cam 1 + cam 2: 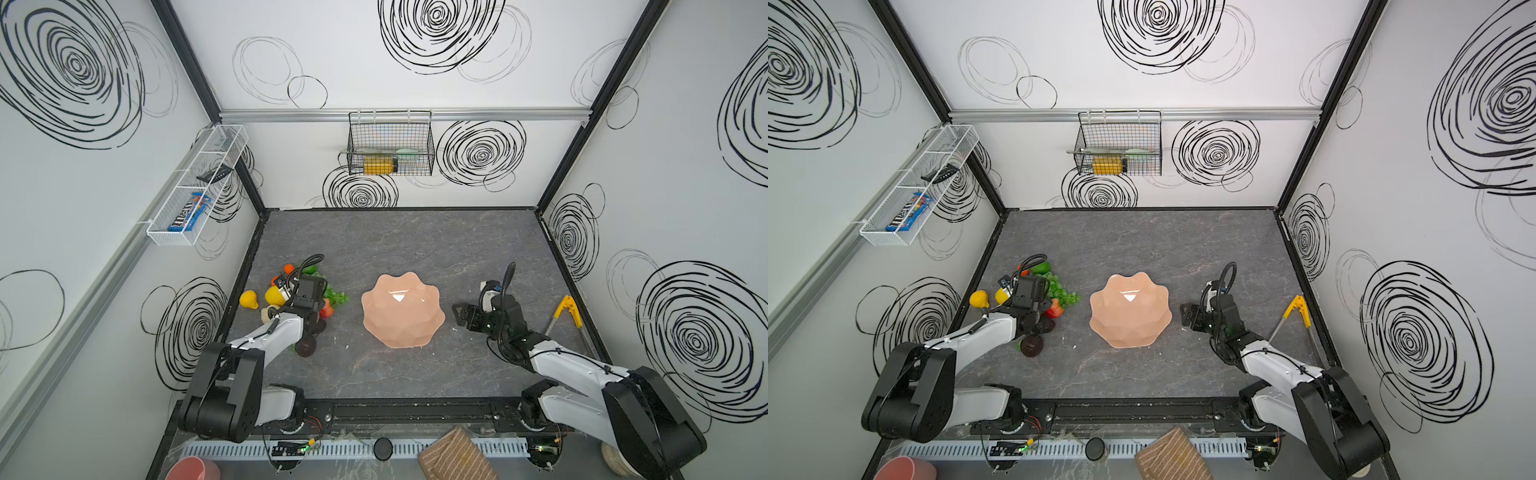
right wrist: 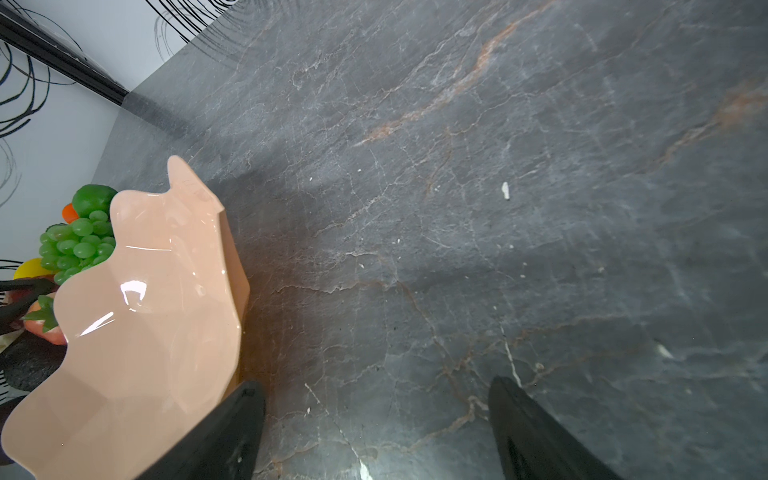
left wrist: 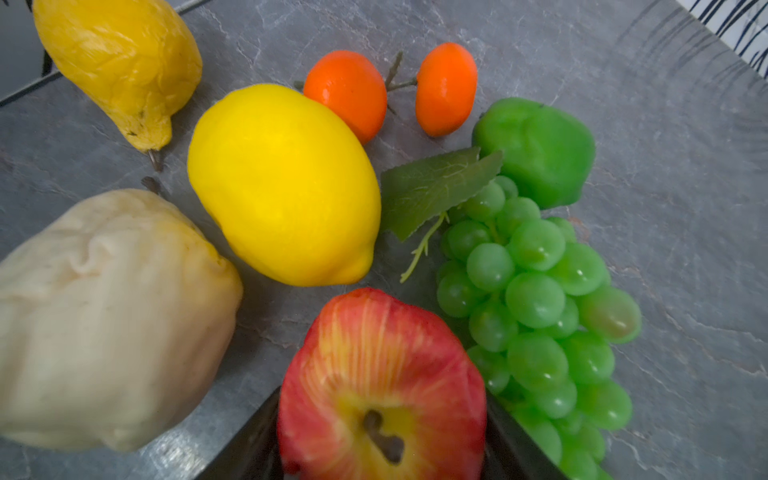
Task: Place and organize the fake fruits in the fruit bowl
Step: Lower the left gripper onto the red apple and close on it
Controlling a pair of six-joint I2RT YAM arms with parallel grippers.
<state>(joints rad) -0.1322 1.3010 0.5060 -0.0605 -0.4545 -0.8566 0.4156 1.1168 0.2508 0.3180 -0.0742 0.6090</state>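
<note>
Seen from the left wrist camera, the left end effector (image 3: 382, 392) had a black finger against each flank of the red apple (image 3: 374, 365). The apple sat on the grey counter (image 3: 665, 232) with its stem hollow facing the camera. Whether the end effector was clenched on it or merely set beside it could not be told. Just beyond the apple lay the lemon (image 3: 282, 183), with the beige fruit (image 3: 104, 324) on one side of it and the grape bunch (image 3: 536, 299) on the other. The grapes touched the apple, and a leaf (image 3: 432, 187) from the bunch reached toward the lemon. Farther off were two oranges (image 3: 345, 91) joined by a twig, the green lime (image 3: 536, 149) against the grapes, and the pear (image 3: 120, 62).

From the right wrist camera, the right end effector (image 2: 374, 384) stood released, with its fingers wide apart and only counter between them. The fruit bowl (image 2: 158, 291) was just beside one finger. Past its wavy rim showed the grapes, the lime, the strawberry (image 2: 41, 320) and a dark fruit (image 2: 29, 361).

In both top views the bowl sat about midway between the counter's left and right edges, nearer the front edge than the back. The fruits were clustered by the left edge under the left arm, and the pear lay right at that edge. The dark fruit was the one nearest the front. The right end effector hung just beside the bowl's right side, apart from it. Yellow-handled tongs (image 1: 567, 311) lay near the right edge.
</note>
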